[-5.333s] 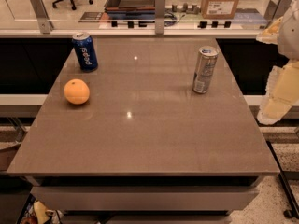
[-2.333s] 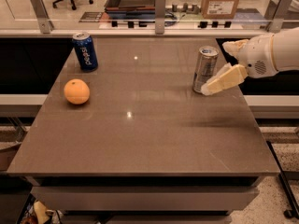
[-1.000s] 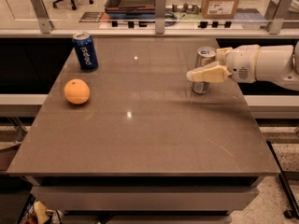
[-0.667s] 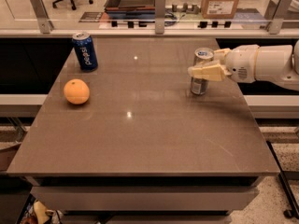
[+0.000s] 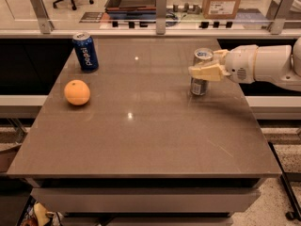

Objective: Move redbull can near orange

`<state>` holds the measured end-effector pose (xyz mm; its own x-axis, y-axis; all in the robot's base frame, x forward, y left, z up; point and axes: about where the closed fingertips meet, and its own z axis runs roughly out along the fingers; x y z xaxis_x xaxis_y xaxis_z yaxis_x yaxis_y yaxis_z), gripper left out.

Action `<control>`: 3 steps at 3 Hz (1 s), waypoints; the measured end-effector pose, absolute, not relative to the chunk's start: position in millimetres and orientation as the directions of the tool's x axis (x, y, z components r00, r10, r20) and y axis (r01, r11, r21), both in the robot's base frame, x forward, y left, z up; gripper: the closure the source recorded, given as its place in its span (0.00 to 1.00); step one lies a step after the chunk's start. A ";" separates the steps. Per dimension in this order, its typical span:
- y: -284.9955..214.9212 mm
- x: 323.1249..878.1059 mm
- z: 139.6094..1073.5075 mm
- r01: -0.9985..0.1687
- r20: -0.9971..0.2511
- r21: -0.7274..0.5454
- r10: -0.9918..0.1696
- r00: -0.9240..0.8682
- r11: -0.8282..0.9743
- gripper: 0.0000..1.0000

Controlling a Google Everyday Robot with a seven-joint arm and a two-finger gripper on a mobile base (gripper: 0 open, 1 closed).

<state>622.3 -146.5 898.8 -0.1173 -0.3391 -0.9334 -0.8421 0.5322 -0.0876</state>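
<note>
The redbull can (image 5: 199, 86), slim and silver-grey with a shiny top, stands upright on the right side of the table (image 5: 150, 140). My gripper (image 5: 201, 71) reaches in from the right with its cream fingers (image 5: 207, 72) wrapped across the can's middle, shut on it. The can's base still rests on the table. The orange (image 5: 77, 92) lies on the left side of the table, far from the can.
A dark blue Pepsi can (image 5: 85, 51) stands at the back left, just behind the orange. A counter with metal posts (image 5: 161, 6) and a cardboard box (image 5: 224, 0) runs behind the table. The table's right edge is close to my arm (image 5: 268, 65).
My gripper came in from the right, reached the redbull can and closed around its middle. The can has shifted slightly left. The orange and Pepsi can have not moved.
</note>
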 end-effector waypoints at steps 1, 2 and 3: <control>-145.7 622.3 898.8 -0.843 -0.933 -0.087 -0.339 -0.117 0.531 1.00; -138.0 617.3 903.6 -0.842 -0.926 -0.099 -0.360 -0.118 0.531 1.00; -121.5 605.7 912.6 -0.847 -0.919 -0.099 -0.375 -0.123 0.522 1.00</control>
<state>605.7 -121.5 912.6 -0.1235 -0.3753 -0.9187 -0.8469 0.5223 -0.0995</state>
